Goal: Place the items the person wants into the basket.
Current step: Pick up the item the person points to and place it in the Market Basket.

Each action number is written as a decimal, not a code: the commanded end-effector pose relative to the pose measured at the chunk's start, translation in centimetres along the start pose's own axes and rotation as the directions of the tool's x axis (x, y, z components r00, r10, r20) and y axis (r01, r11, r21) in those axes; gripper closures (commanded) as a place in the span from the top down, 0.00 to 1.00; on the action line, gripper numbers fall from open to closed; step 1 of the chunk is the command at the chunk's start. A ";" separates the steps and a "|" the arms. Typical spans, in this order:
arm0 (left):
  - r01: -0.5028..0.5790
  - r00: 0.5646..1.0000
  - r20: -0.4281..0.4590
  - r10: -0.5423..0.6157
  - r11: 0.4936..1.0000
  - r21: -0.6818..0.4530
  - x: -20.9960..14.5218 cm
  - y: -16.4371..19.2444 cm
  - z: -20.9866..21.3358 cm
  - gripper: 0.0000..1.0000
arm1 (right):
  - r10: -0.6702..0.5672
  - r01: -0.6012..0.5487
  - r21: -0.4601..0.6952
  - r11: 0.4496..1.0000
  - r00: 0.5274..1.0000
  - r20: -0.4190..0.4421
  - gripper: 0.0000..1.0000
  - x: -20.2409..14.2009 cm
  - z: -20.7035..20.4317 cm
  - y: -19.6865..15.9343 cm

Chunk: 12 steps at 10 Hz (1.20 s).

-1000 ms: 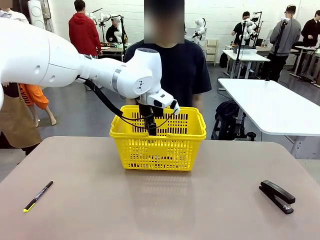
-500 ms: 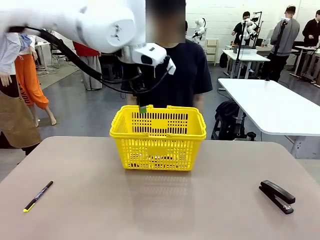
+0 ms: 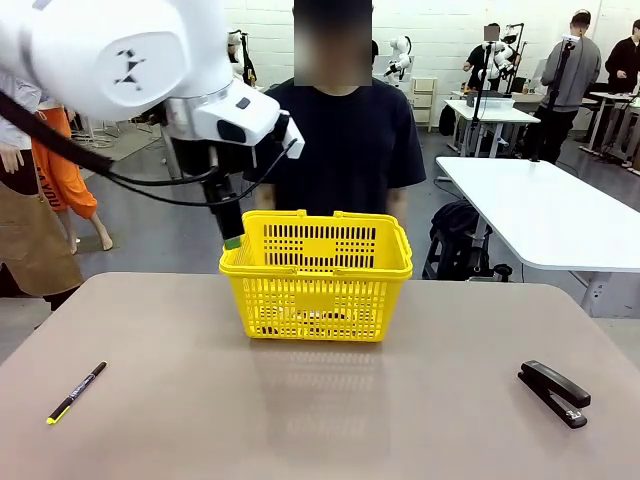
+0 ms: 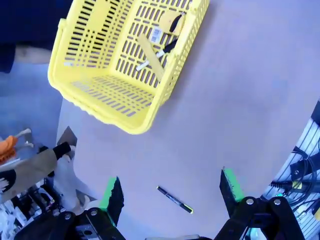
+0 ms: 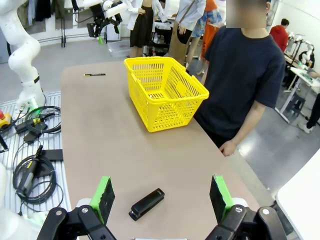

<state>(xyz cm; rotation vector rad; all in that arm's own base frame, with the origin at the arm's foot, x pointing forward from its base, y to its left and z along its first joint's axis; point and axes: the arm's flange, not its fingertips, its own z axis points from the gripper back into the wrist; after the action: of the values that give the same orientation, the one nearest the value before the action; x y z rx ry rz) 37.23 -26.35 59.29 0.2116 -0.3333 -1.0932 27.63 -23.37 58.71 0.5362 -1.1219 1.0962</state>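
I am holding my left gripper (image 3: pixel 232 240) above the table, just beside the near-left corner of the yellow plastic shopping basket with slotted lattice sides (image 3: pixel 316 262), and its green-padded fingers (image 4: pixel 113 192) are standing wide apart with nothing between them. Looking down along it, I am seeing the small yellow-and-black tape measure (image 4: pixel 172 22), the slim yellow utility knife (image 4: pixel 150 50) and what I take to be the white marker with a black cap (image 4: pixel 159 54) lying together on the basket floor, though the marker is small and partly crossed by the knife. My right gripper (image 5: pixel 161 199) is hovering near the right end of the table, jaws spread and empty, with the black stapler (image 5: pixel 146 203) ahead of it. The thin black pen with a yellow tip (image 3: pixel 76 392) is lying on the brown table (image 3: pixel 330 410) well apart from the basket. The person in the dark short-sleeved T-shirt (image 3: pixel 345 140) is standing just behind the basket. I am judging the placing done, so the next move calls only for drawing my left arm clear and leaving pen and stapler alone.
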 end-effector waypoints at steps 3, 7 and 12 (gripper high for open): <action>-0.003 1.000 0.002 0.003 1.000 0.005 -0.9 -0.4 -0.1 1.00 | 0.018 -0.018 -0.006 1.000 1.000 0.025 1.00 0.1 0.0 -0.1; -0.003 1.000 0.002 0.003 1.000 0.005 -0.9 -0.4 -0.1 1.00 | 0.018 -0.018 -0.006 1.000 1.000 0.025 1.00 0.1 0.0 -0.1; 0.076 0.909 0.408 0.083 0.930 -0.359 -11.6 3.9 10.0 1.00 | 0.018 -0.018 -0.006 1.000 1.000 0.025 1.00 0.1 0.0 -0.1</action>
<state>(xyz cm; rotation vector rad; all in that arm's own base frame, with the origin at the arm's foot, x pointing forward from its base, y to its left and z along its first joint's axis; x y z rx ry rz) 34.46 -19.36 65.65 -0.1688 -0.4963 -1.1483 27.61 -23.42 58.70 0.5360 -1.1222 1.0954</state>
